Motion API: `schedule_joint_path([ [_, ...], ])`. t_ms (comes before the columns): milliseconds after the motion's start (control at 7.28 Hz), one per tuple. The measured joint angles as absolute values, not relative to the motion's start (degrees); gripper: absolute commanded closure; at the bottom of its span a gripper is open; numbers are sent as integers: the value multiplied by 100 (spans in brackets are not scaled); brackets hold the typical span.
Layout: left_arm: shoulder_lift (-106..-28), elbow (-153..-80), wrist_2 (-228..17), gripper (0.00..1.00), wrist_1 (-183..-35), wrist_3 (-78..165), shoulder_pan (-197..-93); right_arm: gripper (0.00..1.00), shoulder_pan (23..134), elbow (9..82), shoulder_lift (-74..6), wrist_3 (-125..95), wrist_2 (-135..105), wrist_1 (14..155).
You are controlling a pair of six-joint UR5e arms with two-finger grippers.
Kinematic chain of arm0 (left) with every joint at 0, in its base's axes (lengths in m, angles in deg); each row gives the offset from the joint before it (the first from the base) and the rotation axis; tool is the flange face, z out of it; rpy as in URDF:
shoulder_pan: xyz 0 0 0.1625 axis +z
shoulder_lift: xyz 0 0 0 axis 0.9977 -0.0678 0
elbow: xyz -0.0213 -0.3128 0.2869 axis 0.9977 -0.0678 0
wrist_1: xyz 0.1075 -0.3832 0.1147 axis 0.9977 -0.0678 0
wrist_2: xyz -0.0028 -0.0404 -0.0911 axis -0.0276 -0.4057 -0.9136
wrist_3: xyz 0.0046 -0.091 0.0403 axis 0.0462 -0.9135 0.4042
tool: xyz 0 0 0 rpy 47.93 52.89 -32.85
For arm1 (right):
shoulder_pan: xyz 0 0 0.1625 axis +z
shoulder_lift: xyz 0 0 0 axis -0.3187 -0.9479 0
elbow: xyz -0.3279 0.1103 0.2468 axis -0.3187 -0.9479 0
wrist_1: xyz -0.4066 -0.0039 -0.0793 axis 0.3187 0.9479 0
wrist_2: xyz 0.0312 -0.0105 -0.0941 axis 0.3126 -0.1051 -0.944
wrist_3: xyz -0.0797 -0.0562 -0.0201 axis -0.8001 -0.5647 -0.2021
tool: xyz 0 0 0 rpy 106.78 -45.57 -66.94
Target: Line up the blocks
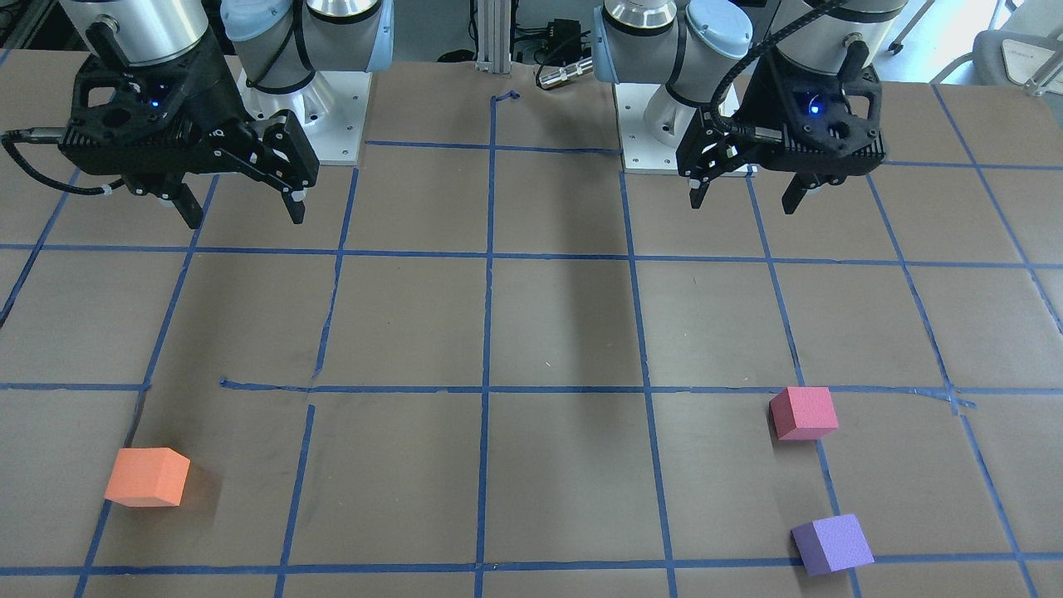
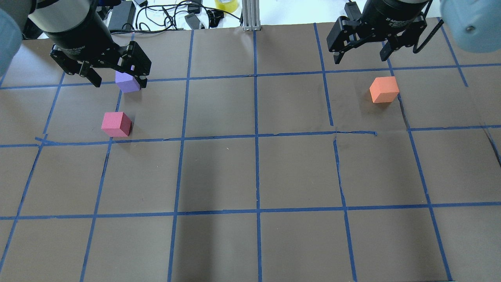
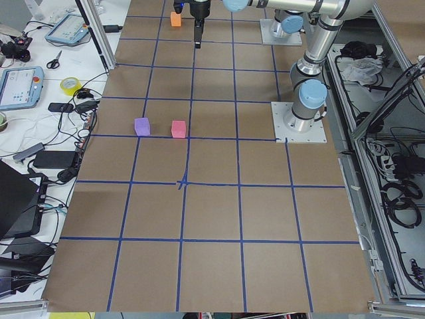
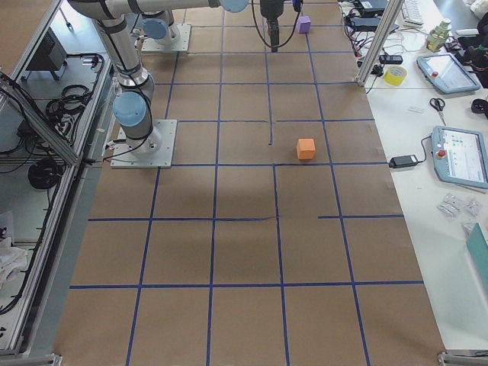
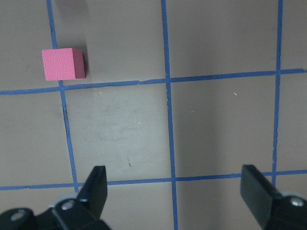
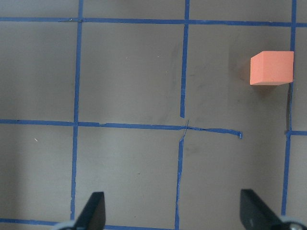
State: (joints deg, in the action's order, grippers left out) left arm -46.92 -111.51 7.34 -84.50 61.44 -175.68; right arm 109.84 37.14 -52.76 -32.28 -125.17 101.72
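Three foam cubes lie apart on the brown table. The orange block (image 1: 148, 476) sits alone on my right side, also in the overhead view (image 2: 384, 89) and the right wrist view (image 6: 271, 67). The pinkish-red block (image 1: 803, 413) and the purple block (image 1: 832, 544) lie on my left side, about a block's width apart; the overhead view shows both, pinkish-red (image 2: 116, 124) and purple (image 2: 127, 82). The pinkish-red block shows in the left wrist view (image 5: 63, 63). My left gripper (image 1: 742, 202) and right gripper (image 1: 245, 218) hang open and empty, high above the table near the bases.
Blue tape lines (image 2: 256, 135) divide the table into squares. The two arm bases (image 1: 664, 124) stand at the robot's edge. Cables and a tape roll (image 2: 226, 4) lie beyond the far edge. Tablets and tools lie on the side benches (image 4: 457, 152).
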Motion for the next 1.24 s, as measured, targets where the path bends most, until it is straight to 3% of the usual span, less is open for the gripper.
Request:
schedule_joint_path([
  [687, -4692, -11151, 735, 0, -8450, 6144, -17567, 0, 9814, 3378, -4799, -3418, -12561, 10424],
  [1236, -4671, -11193, 735, 0, -8437, 6144, -17567, 0, 9335, 3132, -2950, -4205, -12701, 11569],
])
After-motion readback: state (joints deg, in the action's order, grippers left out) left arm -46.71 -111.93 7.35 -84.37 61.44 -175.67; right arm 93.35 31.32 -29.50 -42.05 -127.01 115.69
